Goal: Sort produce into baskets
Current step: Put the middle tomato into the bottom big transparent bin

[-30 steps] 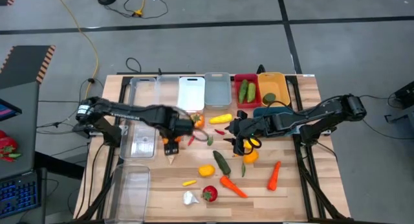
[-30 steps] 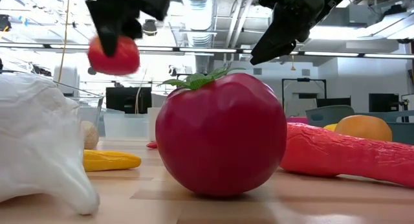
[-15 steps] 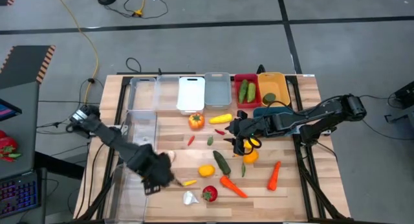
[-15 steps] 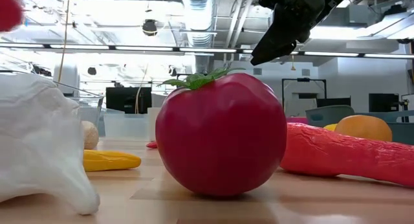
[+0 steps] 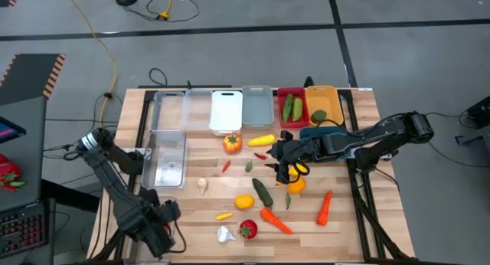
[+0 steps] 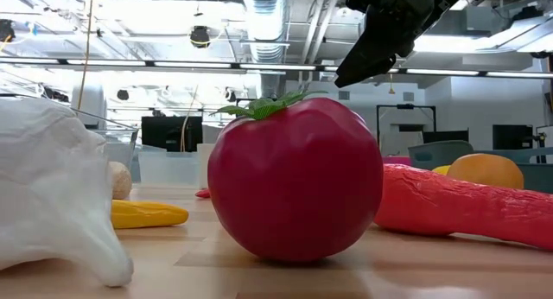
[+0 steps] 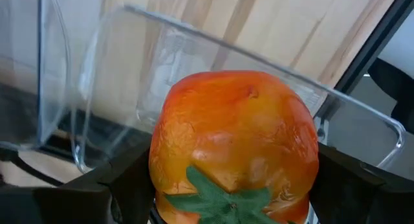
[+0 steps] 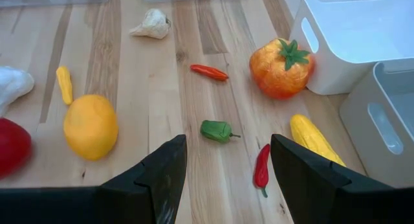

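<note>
Tomato (image 7: pixel 236 146): orange-red, glossy, green leafy stem; pinched in left claw (image 5: pixel 157 227) over a clear bin (image 7: pixel 97 107) at the table's (image 5: pixel 352 219) near-left corner. No readable writing. Second orange tomato (image 5: pixel 232 142) lies by the white bin (image 5: pixel 227 110). Right claw (image 8: pixel 223 169): fingers spread, empty, above a green chili (image 8: pixel 217 130).

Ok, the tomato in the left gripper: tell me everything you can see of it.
The tomato is round and mottled orange-red with a glossy, plastic-looking skin. Its green leafy calyx is turned towards the wrist camera. The left gripper holds it, with a dark finger pressing on each side. It hangs over a clear bin at the table's near left corner and touches nothing else.
</note>
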Controlling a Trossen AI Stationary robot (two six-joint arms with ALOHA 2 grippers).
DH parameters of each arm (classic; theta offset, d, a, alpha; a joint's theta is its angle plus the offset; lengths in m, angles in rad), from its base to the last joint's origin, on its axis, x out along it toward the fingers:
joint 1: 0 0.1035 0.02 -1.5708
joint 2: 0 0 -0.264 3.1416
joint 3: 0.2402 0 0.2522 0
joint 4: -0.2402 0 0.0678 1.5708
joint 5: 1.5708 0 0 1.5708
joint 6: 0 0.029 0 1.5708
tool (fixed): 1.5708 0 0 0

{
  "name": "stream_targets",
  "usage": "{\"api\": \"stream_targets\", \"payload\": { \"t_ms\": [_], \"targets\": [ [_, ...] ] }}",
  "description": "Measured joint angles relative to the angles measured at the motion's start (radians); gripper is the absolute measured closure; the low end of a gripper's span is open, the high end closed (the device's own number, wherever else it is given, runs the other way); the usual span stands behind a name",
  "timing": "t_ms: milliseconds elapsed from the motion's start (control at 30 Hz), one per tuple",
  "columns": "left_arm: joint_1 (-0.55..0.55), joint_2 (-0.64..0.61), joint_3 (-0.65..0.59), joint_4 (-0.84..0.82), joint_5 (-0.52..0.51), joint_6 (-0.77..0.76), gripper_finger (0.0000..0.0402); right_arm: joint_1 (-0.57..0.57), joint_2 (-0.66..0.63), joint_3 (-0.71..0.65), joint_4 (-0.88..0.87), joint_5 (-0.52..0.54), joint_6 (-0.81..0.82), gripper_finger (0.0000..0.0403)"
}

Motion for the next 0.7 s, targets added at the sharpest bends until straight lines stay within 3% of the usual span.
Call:
{"api": "stream_targets", "payload": {
  "t_ms": [367,700],
  "targets": [
    [-0.023,0.000,0.000,-0.001,-0.001,-0.050,0.0092,-0.001,0.000,0.000,0.000,0.000,0.000,0.0152],
    [-0.022,0.000,0.000,0.000,0.006,-0.066,0.0019,-0.001,0.000,0.000,-0.001,0.000,0.000,0.0152]
  ]
}}
